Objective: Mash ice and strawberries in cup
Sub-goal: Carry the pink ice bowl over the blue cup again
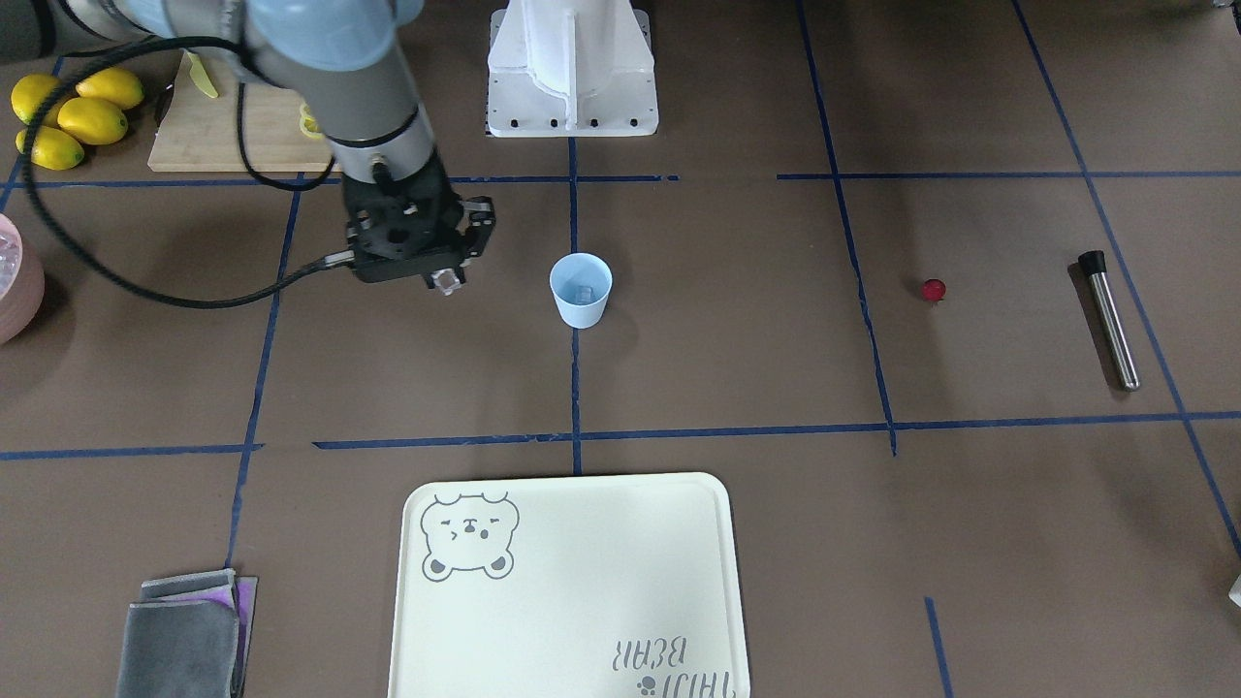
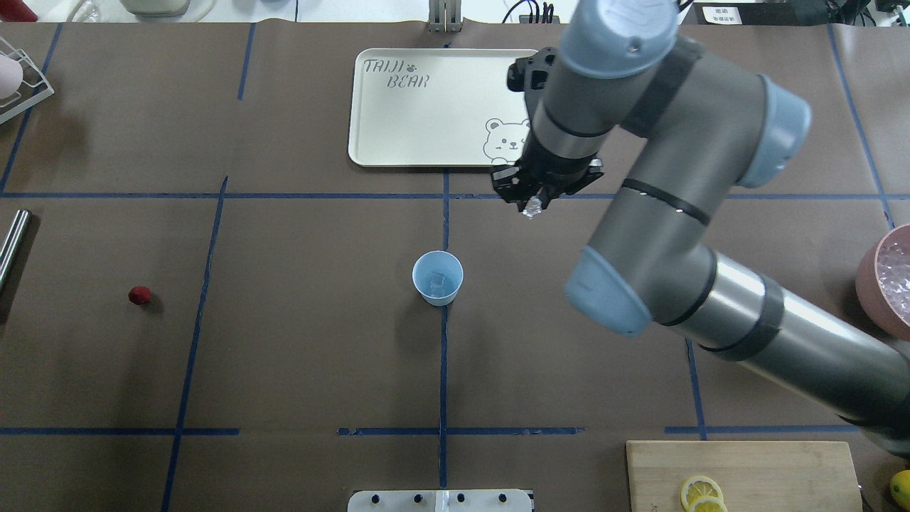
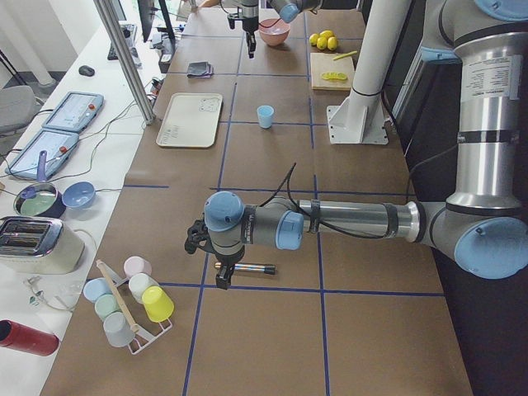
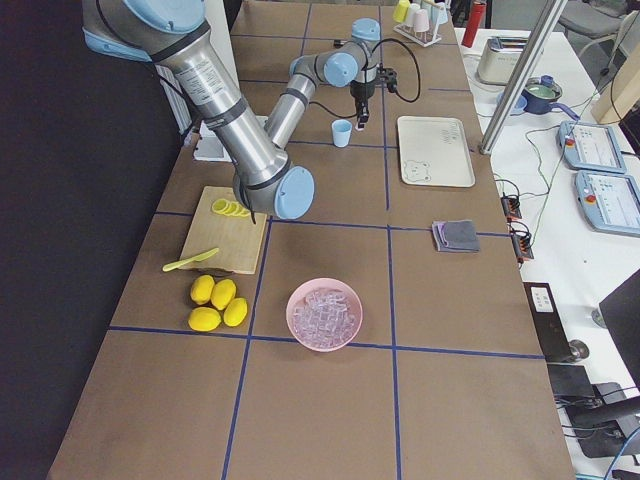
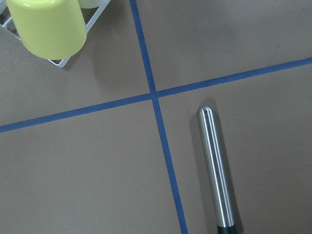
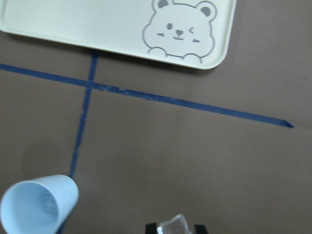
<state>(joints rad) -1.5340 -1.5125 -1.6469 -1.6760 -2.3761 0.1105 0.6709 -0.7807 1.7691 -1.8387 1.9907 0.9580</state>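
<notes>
The right arm reaches out past the cup, to the cup's far side from the robot's base and to its right, short of the cream tray that lies farther out again. The pink container of ice stands well apart from the cup, some way in from the table's right edge. The cup itself stands upright on the blue centre line, mouth open, with what looks like one piece of ice already at its bottom. The right gripper hangs point-down over bare table, its fingers clamped on a clear ice chunk. That is the relation that counts: from the pincer the cup lies back toward the robot and to its left, near but not beneath. Let go here, the chunk would likely miss; I judge the hand must travel that diagonal until it is over the mouth. The left gripper is far off to the cup's left, over the steel muddler; whether its fingers are apart I cannot tell. The strawberry lies well to the cup's left, on the table.
</notes>
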